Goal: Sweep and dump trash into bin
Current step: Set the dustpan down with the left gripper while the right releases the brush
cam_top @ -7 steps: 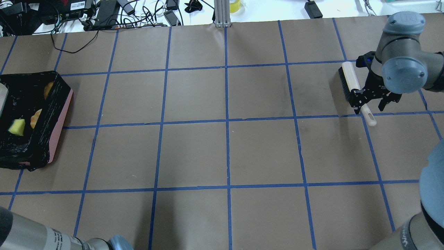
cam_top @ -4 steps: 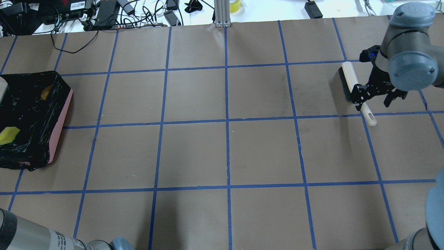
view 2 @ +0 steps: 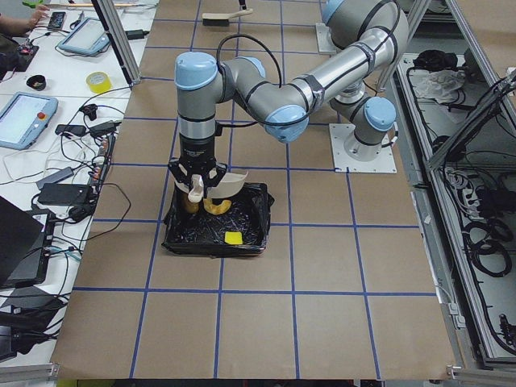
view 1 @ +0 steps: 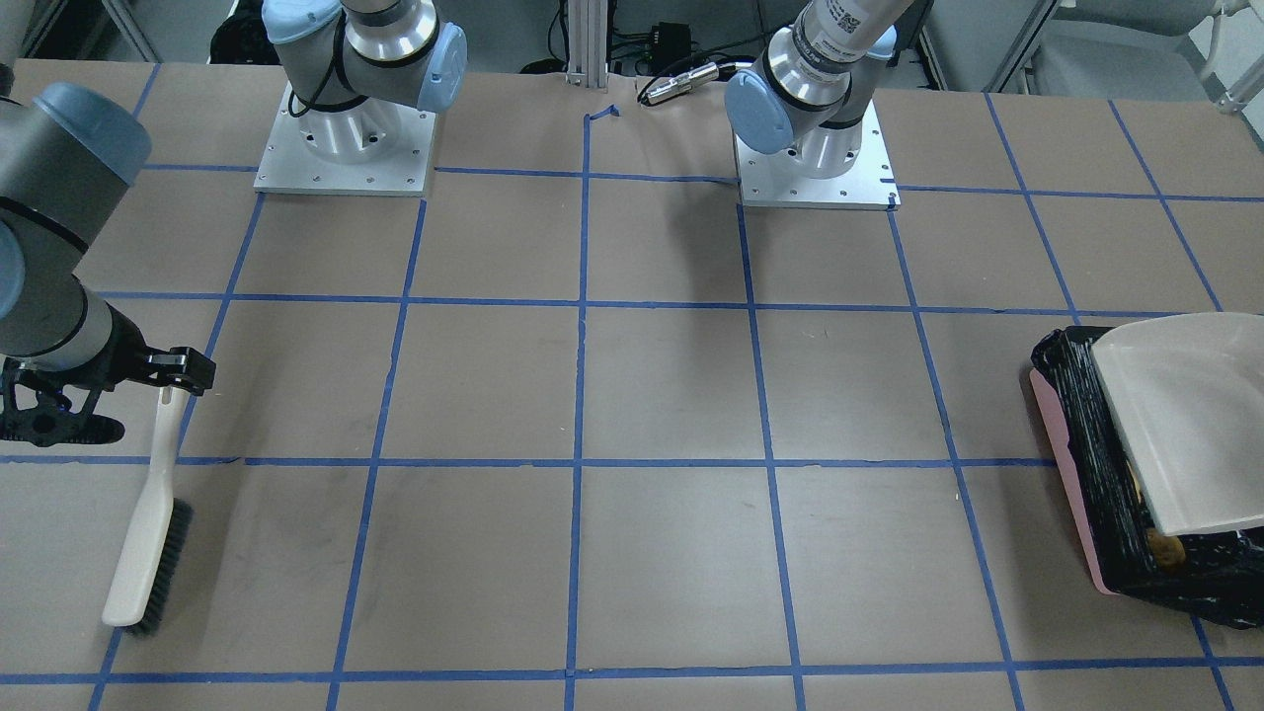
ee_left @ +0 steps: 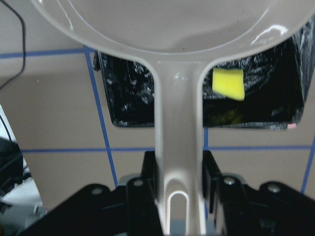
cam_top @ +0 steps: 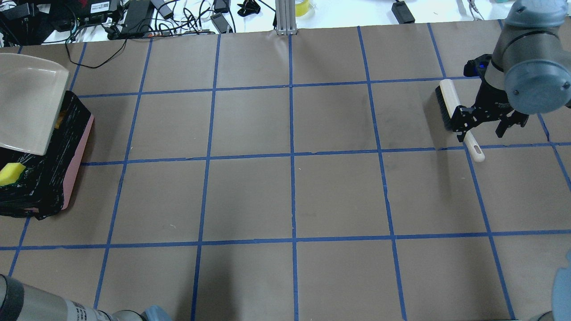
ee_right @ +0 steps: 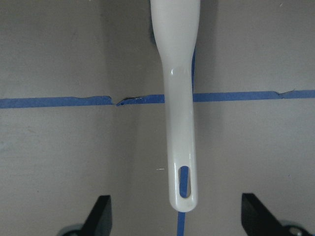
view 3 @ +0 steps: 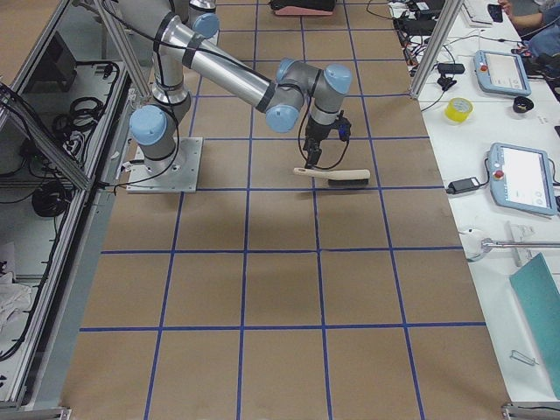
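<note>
The pink bin (cam_top: 76, 147) with its black bag stands at the table's left end. My left gripper (ee_left: 179, 196) is shut on the handle of the beige dustpan (cam_top: 26, 102), held tilted above the bin's far part (view 1: 1062, 464). In the bin lie the yellow sponge cube (cam_top: 11, 173), also in the left wrist view (ee_left: 229, 83), the golden-brown lump (view 1: 1165, 549) and a yellow rind slice (view 2: 216, 206). My right gripper (cam_top: 484, 127) is open above the handle of the beige brush (cam_top: 450, 100), which lies flat on the table (ee_right: 179, 98).
Cables and power bricks (cam_top: 134, 18) and an aluminium post (cam_top: 285, 18) line the far table edge. The two arm bases (view 1: 346, 138) (view 1: 815, 158) stand at the robot's side. Blue tape lines grid the brown table.
The dustpan has swung into the overhead view above the bin. The sponge has shifted left inside the bin. My right arm has moved up; the brush has stayed.
</note>
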